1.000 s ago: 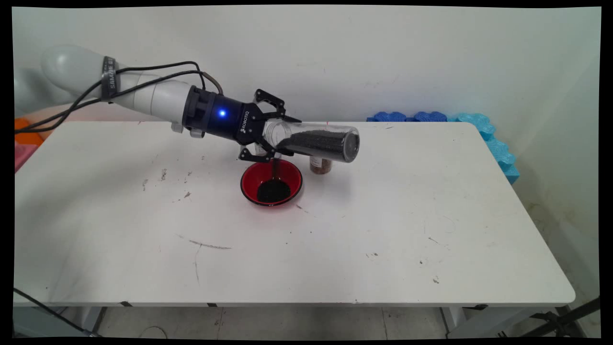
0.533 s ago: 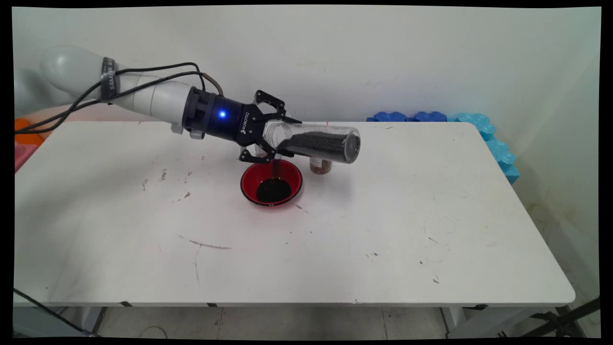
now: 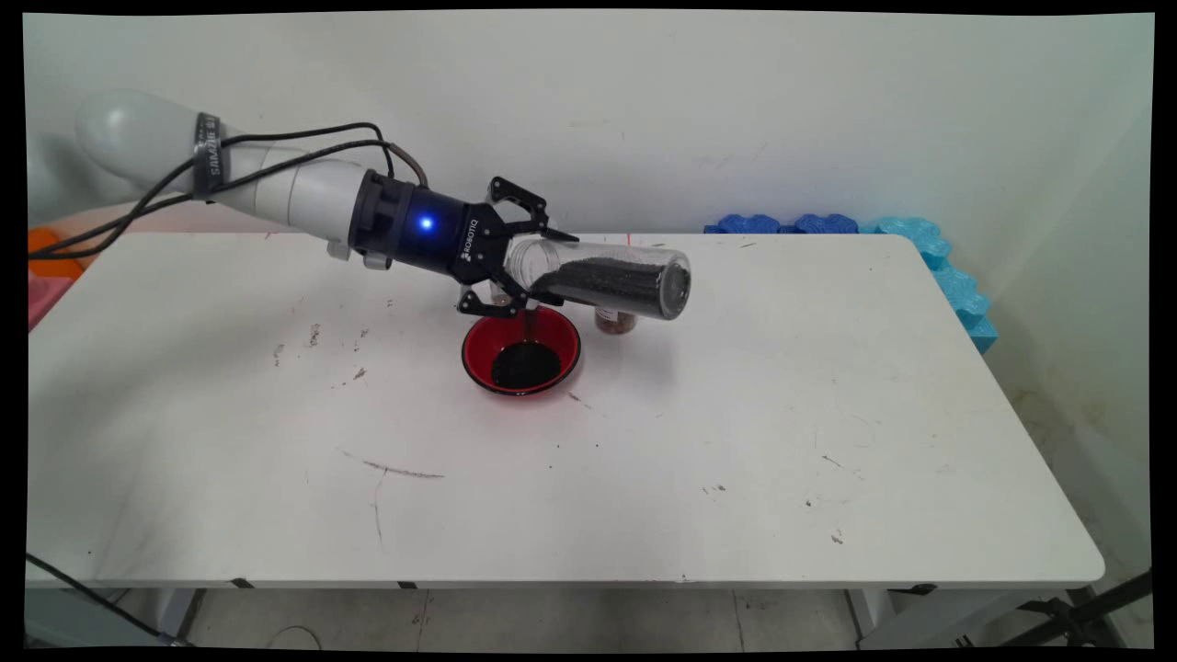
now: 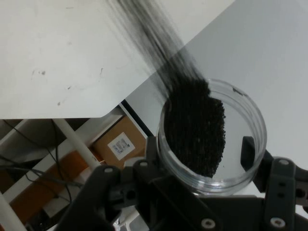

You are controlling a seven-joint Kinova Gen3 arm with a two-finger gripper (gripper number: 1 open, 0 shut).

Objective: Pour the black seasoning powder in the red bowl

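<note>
Arm held still; gripper (image 3: 524, 267) holds tilted jar (image 3: 607, 276) over red bowl (image 3: 521, 349)

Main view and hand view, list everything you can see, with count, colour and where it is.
table: one, white, fills the main view's middle.
bowl: one, red, on the table under the jar's mouth, black grains heaped inside.
jar: one, clear, part full of black grains, lying nearly level in the gripper above the bowl, grains streaming from its mouth.
small jar: one, clear with brownish contents, on the table behind the held jar.
foam mats: several, blue, past the table's far right corner.
box: one, brown cardboard with a white label, below the table in the hand view.
gripper: one, black, shut on the jar near its mouth.
</note>
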